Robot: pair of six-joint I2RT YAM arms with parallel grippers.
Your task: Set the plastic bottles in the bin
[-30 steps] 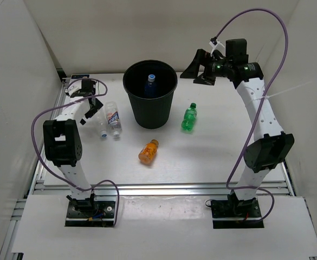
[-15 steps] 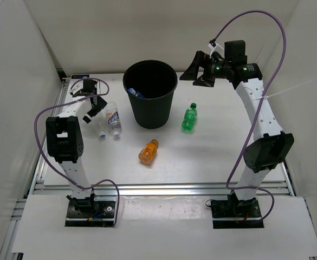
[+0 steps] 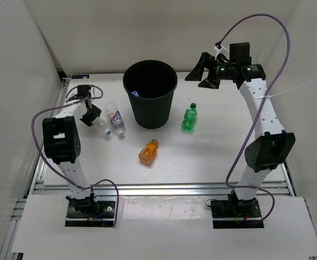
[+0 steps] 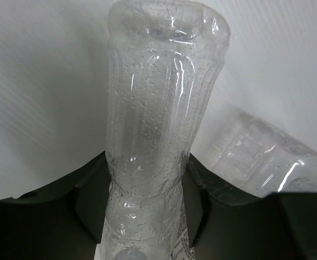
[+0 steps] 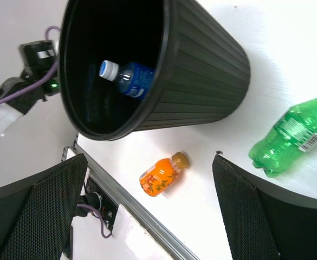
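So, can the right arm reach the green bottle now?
Probably yes: the right claw is open and empty, and the green bottle lies apart from the bin, with nothing over it.

Bin (image 3: 154, 115) upright ahead of right gripper (image 3: 200, 75) — blue-label bottle (image 5: 128, 77) inside; green bottle (image 3: 189, 117), orange bottle (image 3: 148, 151) lying outside. Clear bottle (image 4: 158, 119) between left gripper (image 3: 91, 114) fingers, second clear bottle (image 4: 261, 162) alongside.

**Robotics laboratory test cell**

Plain white panel walls (image 3: 17, 81) enclose a white table (image 3: 212, 157) edged at the near side by an aluminium rail (image 3: 163, 188). The left arm (image 3: 66, 157) and right arm (image 3: 264, 116) stand bolted on base plates (image 3: 78, 215), trailing purple cables (image 3: 256, 19).
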